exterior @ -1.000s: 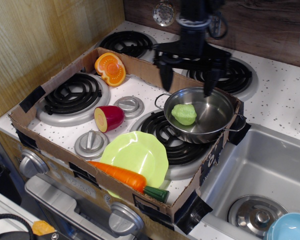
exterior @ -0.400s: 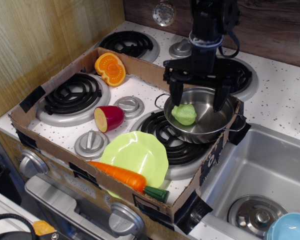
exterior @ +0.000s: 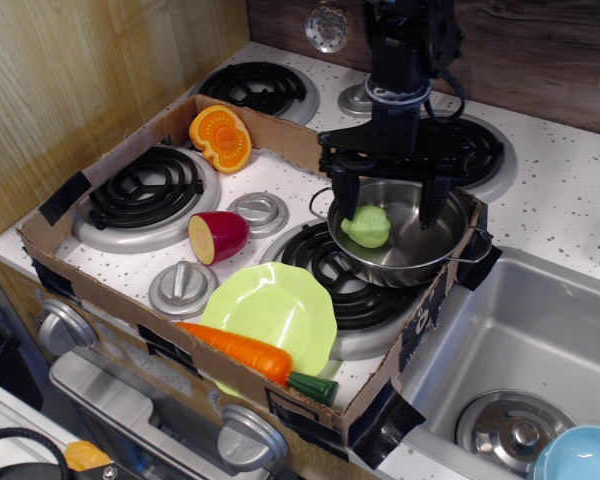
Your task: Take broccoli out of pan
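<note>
Approach step: black gripper (exterior: 387,203), jaws wide apart, reaches into the shiny round steel pan (exterior: 405,228). Small light-green plastic broccoli (exterior: 367,227) lies inside, left of centre. Next: shift left, descend, close.

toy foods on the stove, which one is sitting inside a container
The small light-green plastic broccoli: it alone lies inside the shiny steel pan. The orange carrot, red half fruit and orange half fruit lie outside.
</note>
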